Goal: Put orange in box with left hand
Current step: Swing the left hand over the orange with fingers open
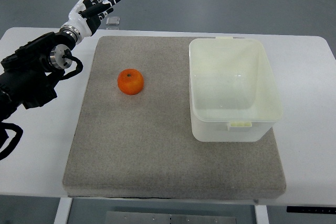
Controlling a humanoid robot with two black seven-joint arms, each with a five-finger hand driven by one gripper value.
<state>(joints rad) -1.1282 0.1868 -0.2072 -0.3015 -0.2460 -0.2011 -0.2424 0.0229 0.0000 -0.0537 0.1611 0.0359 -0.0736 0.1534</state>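
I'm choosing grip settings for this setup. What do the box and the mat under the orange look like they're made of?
The box looks like cream-white plastic with a smooth, slightly glossy finish. The mat seems to be grey felt or short-pile fabric, matte and speckled. The orange has dimpled, softly shiny peel.

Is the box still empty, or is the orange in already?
Empty: the box shows only its bare pale floor, and the orange sits on the grey mat, apart from it.
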